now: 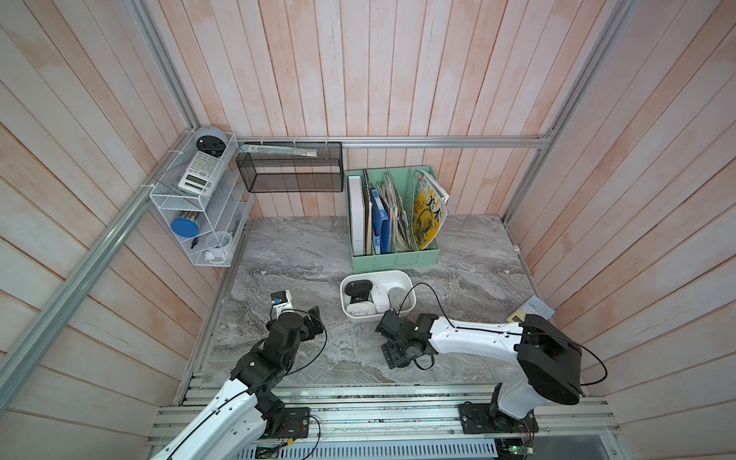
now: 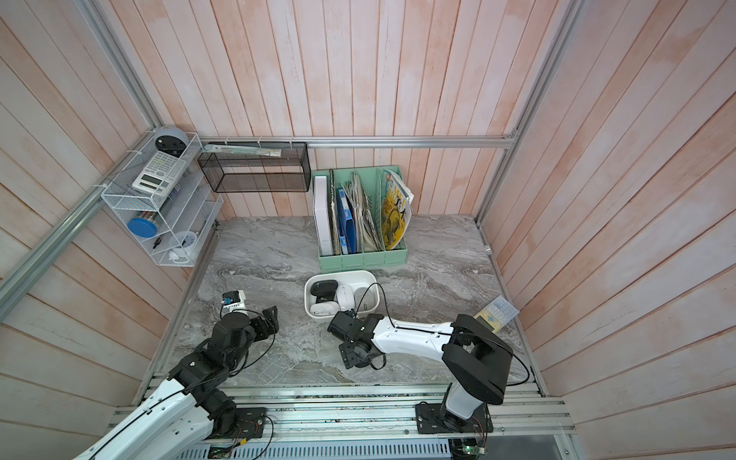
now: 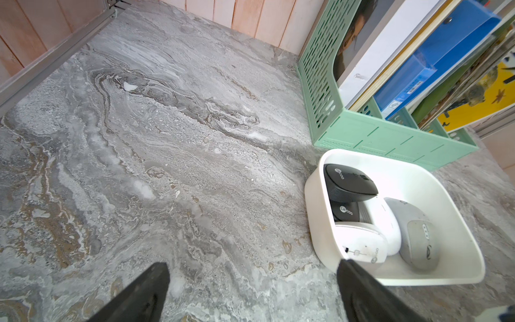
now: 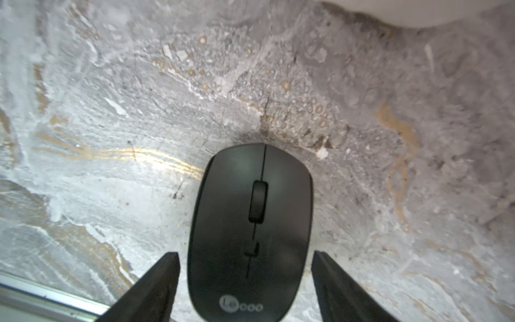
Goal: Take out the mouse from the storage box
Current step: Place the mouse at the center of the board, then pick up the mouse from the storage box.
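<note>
The white storage box (image 1: 376, 273) (image 2: 338, 273) sits mid-table and holds several mice: black (image 3: 348, 181), white (image 3: 359, 245) and grey (image 3: 418, 239). One black mouse (image 4: 250, 212) lies on the marble outside the box, whose rim (image 4: 418, 11) shows beyond it in the right wrist view. My right gripper (image 4: 245, 253) points down over this mouse, open, with a gap between each finger and the mouse's sides. In both top views the arm hides that mouse. My left gripper (image 3: 252, 262) (image 1: 314, 320) hovers left of the box, open and empty.
A mint-green file organizer (image 1: 394, 255) with books stands just behind the box. A black mesh basket (image 1: 290, 167) and a white wire shelf (image 1: 199, 207) hang on the back-left walls. A calculator (image 1: 531, 308) lies at the table's right edge.
</note>
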Action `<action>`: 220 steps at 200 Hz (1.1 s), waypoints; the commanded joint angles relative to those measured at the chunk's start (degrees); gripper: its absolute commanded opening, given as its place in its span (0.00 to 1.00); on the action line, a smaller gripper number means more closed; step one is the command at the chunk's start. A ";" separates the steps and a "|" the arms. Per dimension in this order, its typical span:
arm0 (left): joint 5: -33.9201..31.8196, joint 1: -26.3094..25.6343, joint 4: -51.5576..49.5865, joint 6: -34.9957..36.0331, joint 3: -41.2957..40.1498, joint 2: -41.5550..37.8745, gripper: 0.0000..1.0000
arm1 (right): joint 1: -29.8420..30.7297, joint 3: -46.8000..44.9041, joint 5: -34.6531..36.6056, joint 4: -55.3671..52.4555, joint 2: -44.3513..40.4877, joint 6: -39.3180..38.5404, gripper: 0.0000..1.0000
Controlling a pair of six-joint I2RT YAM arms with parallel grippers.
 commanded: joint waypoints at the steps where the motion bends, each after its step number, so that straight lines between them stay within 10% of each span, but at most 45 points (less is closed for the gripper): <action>1: 1.59 0.16 1.39 1.28 1.39 2.78 1.00 | 0.22 0.25 5.31 -2.44 -5.08 -1.78 0.82; 68: -0.90 -6.26 -3.20 3.26 14.79 17.17 1.00 | -5.68 -2.74 20.96 -4.25 -19.83 -8.40 0.82; 142: -1.69 -10.89 -19.09 11.38 38.11 39.22 1.00 | -21.54 -18.86 15.50 14.90 -35.10 -13.61 0.83; 220: 1.66 -12.99 -27.33 21.55 54.63 60.93 0.91 | -22.81 -25.30 13.35 22.71 -36.25 -12.55 0.83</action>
